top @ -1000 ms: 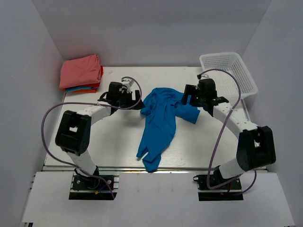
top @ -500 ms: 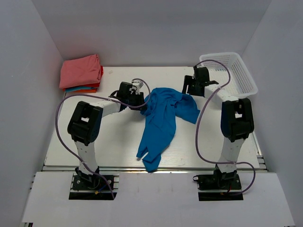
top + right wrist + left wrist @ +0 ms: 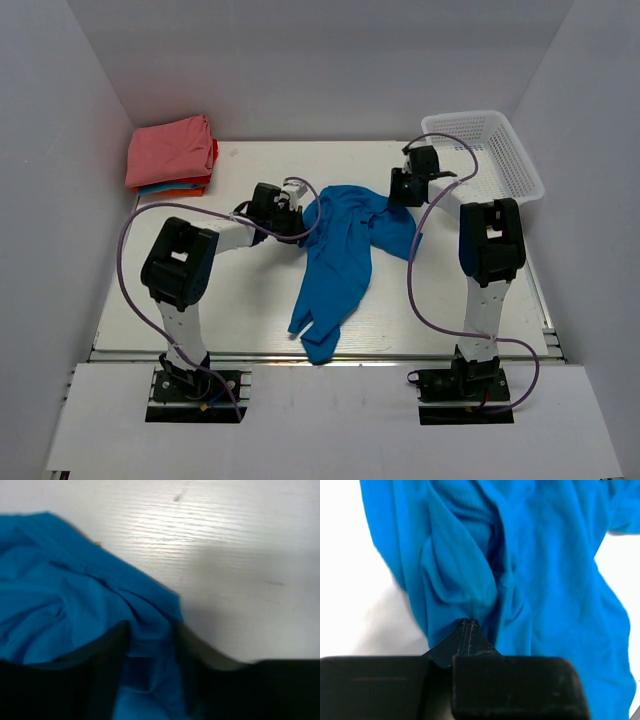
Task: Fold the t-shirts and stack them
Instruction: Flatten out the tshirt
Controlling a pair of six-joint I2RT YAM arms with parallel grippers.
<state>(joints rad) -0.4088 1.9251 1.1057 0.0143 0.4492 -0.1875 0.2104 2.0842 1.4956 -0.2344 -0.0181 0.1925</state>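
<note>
While a folded stack (image 3: 170, 148) sits at the far-left corner of the table (image 3: 230, 300), the blue shirt (image 3: 340, 262) lies crumpled mid-table, not yet folded. My left gripper (image 3: 469, 625) pinches its left edge. My right gripper (image 3: 150, 677) straddles the opposite edge, and I cannot tell whether it grips.

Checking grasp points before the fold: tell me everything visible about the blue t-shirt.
The blue t-shirt is bright blue, soft plain cloth, unfolded and crumpled, lying on the white table between the two arms. Its wider, bunched part lies at the far end; a narrower strip runs toward the near edge. The left gripper is shut on a fold at its left edge. The right gripper straddles a fold at its far right corner, jaws apart. Nothing else touches it.
</note>
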